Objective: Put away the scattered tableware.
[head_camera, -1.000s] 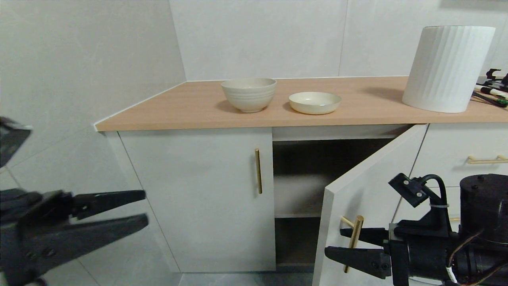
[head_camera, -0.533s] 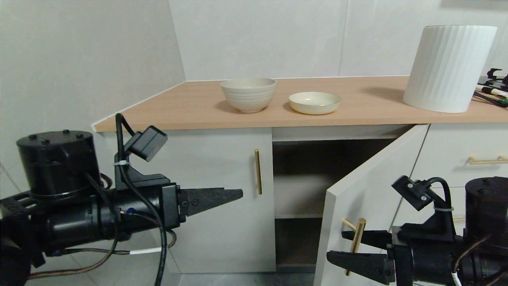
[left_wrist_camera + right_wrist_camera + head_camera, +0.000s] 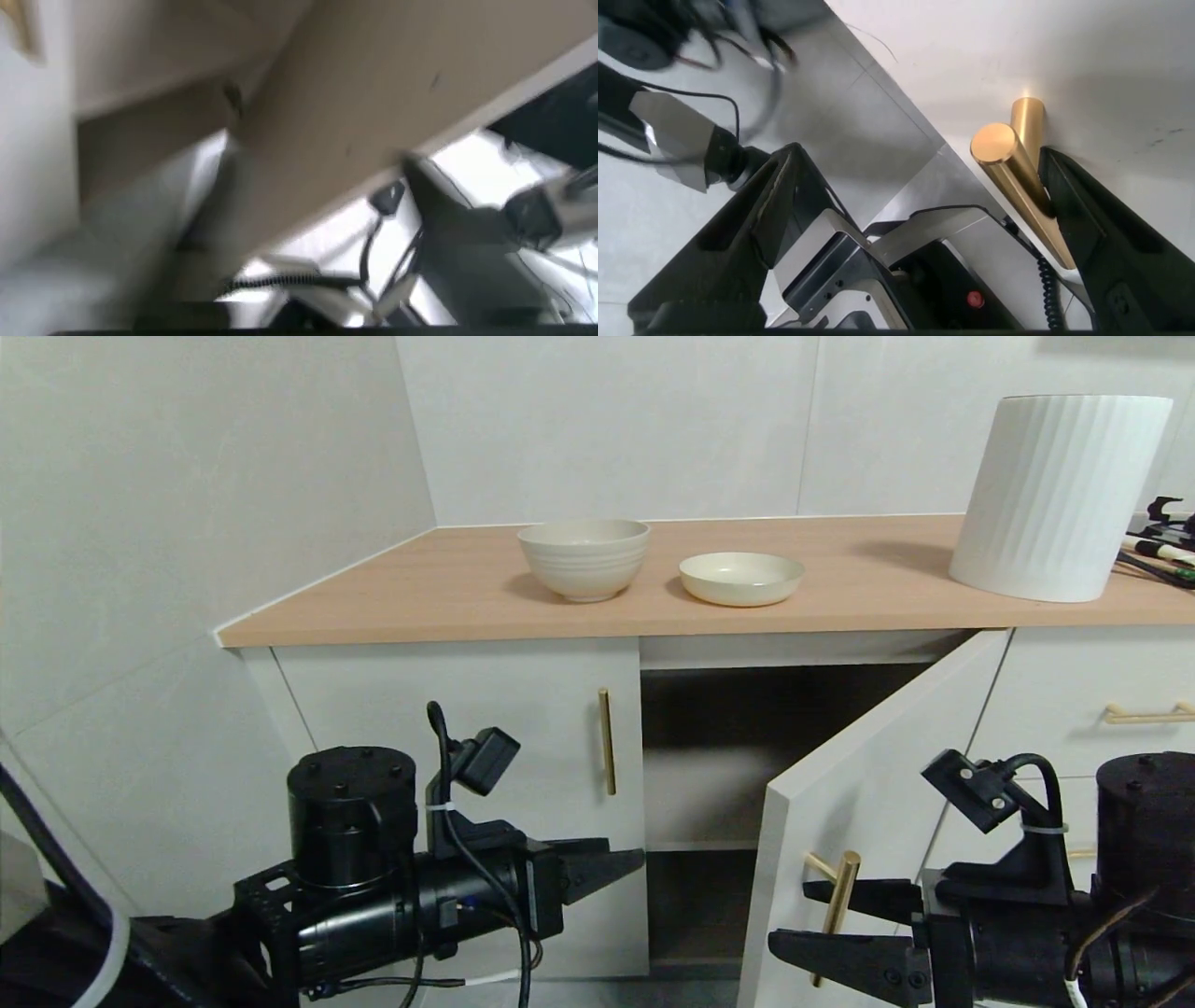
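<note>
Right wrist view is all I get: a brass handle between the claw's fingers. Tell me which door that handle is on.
Observer: The right door, swung open under the counter.
Operator: Report the tableware.
Observer: A bowl and a shallow dish sit side by side on the counter, not touching.
Operator: Give me the left claw's position.
Observer: The left claw is low, in front of the shut left door.
</note>
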